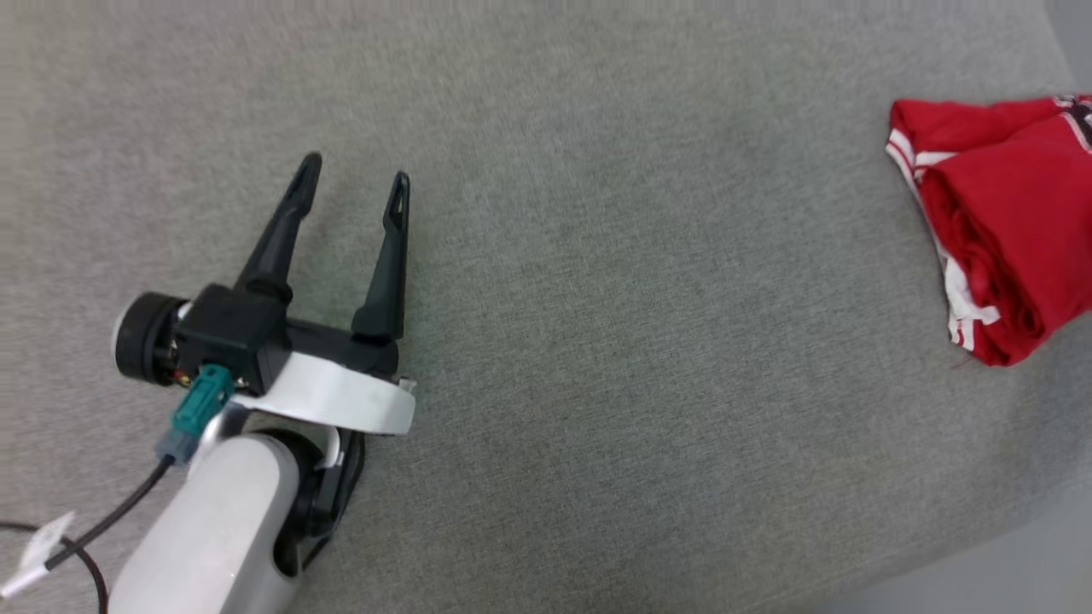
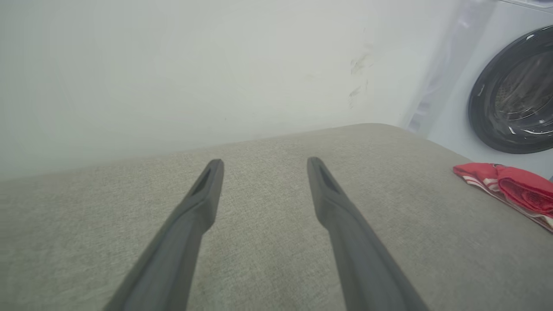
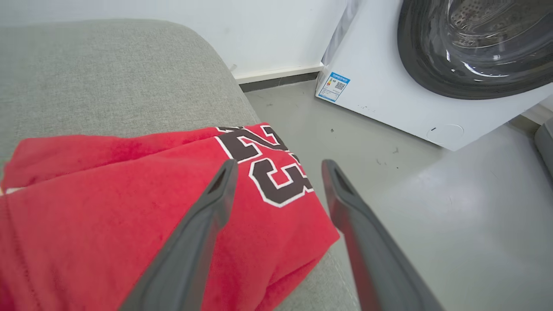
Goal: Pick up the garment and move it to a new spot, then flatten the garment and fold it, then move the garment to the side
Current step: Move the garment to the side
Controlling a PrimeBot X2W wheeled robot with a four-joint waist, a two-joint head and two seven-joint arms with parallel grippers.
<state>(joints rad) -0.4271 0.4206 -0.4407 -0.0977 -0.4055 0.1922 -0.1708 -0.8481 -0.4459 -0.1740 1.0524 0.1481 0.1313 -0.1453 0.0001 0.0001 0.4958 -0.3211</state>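
A: Left gripper [image 1: 357, 168], what do we have?
B: Wide open, nothing btwn the fingers. In head view it's at 10 o'clock over the grey cushion [image 1: 597, 298], fingers aimed approx 1 o'clock, well apart from any cloth.
A: Right gripper [image 3: 280, 162]?
B: Its wrist cam shows the fingers spread wide, nothing pinched. The 9 o'clock-side finger crosses over the garment [image 3: 108, 207]; we can't tell if it touches. The other finger hangs over the floor [image 3: 432, 207].
A: Garment's spot?
B: Folded bundle at the cushion's edge, 3 o'clock in head view.
A: What does each cam add?
B: Right wrist gives us the "23" print, black w/ white outline, plus the washing machine [image 3: 389, 95] at 1 o'clock. Head view gives the striped trim on the bundle's 9 o'clock side. Left wrist gives the wall [image 2: 173, 65] at 12 o'clock.
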